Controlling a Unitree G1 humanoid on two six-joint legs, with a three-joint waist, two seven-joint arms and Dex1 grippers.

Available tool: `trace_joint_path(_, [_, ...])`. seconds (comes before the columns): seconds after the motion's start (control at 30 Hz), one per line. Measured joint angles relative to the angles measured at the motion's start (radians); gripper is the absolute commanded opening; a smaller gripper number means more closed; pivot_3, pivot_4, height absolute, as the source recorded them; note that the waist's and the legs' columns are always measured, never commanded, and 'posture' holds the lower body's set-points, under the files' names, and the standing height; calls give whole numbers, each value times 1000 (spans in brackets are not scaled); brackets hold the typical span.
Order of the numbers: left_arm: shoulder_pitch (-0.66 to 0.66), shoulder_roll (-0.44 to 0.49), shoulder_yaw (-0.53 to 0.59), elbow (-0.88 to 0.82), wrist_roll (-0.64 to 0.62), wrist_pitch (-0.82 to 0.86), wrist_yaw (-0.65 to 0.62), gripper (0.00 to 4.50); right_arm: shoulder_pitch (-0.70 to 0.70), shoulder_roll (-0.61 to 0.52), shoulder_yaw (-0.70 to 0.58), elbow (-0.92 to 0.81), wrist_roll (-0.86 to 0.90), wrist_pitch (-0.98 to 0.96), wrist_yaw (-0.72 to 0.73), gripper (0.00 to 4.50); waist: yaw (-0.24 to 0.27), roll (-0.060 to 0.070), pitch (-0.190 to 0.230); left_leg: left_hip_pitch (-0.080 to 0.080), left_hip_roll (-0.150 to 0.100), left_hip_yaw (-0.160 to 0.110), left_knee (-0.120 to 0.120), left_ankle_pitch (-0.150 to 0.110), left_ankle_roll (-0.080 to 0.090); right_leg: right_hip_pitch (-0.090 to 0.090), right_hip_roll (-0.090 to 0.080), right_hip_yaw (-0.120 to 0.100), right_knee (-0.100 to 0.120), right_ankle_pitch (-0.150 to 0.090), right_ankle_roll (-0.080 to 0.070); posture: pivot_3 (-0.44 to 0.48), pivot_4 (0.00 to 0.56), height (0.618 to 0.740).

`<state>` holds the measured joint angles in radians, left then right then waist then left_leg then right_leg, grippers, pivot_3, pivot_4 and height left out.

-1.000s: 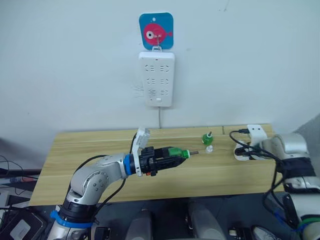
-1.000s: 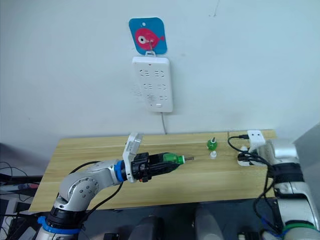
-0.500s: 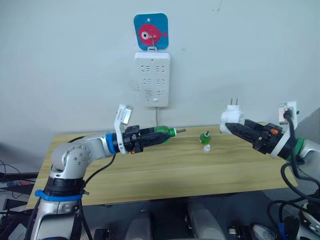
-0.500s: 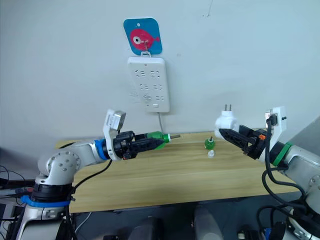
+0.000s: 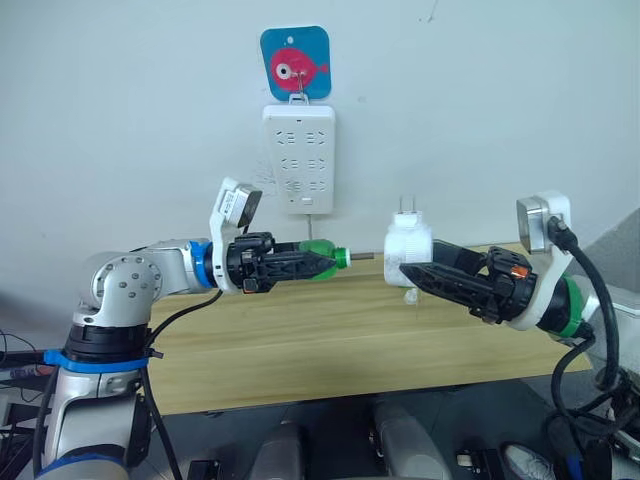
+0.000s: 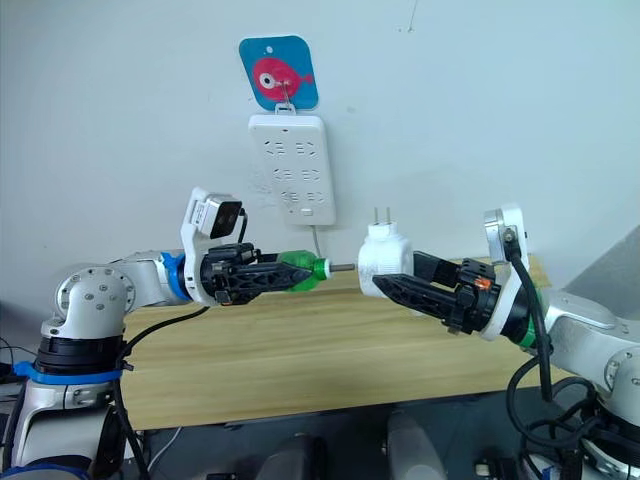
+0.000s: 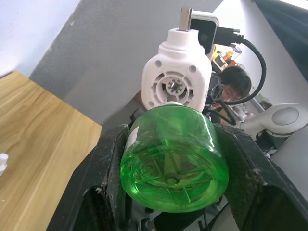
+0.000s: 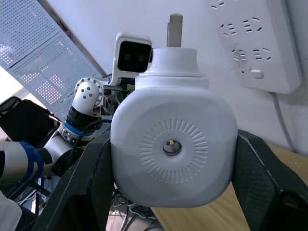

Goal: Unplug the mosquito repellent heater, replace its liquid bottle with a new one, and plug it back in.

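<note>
My left gripper (image 5: 322,263) is shut on a green liquid bottle (image 5: 318,258), held level above the table with its thin wick pointing right. My right gripper (image 5: 400,272) is shut on the white mosquito repellent heater (image 5: 408,245), prongs up, its bottom opening facing the bottle. The wick tip almost reaches that opening. In the left wrist view the bottle (image 7: 173,159) sits between the black fingers (image 7: 108,168), with the heater (image 7: 178,82) just beyond it. In the right wrist view the heater's vented face (image 8: 173,144) sits between the two fingers.
A white power strip (image 5: 300,158) hangs on the wall under a blue fish hook (image 5: 295,62), above the wooden table (image 5: 300,340). A small white cap (image 5: 410,297) lies on the table below the heater. A person (image 7: 236,82) shows behind in the left wrist view.
The right arm has carried the heater left and the left arm has raised the bottle, so the wick now almost meets the heater's opening. Both grips are unchanged.
</note>
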<state>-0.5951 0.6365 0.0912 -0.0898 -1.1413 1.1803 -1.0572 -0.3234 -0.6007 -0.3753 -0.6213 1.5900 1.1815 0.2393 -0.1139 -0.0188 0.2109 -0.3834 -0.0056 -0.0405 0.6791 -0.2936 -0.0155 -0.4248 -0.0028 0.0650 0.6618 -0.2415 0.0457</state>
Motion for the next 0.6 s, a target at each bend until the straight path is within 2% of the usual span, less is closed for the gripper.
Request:
trace_joint_path(0.23, [-2,-20,-10,-25,3,10,-1,2373,5,-72,90,2,45,-95,-10,2951,2,0,0,0,0,0,0,0,0,0,0,0,0,0,0,-158,160,733])
trace_joint_path(0.6, [-2,-33,-15,-30,3,11,-3,2373,39,-146,152,2,63,-180,-15,2951,3,0,0,0,0,0,0,0,0,0,0,1,0,0,0,-161,159,733])
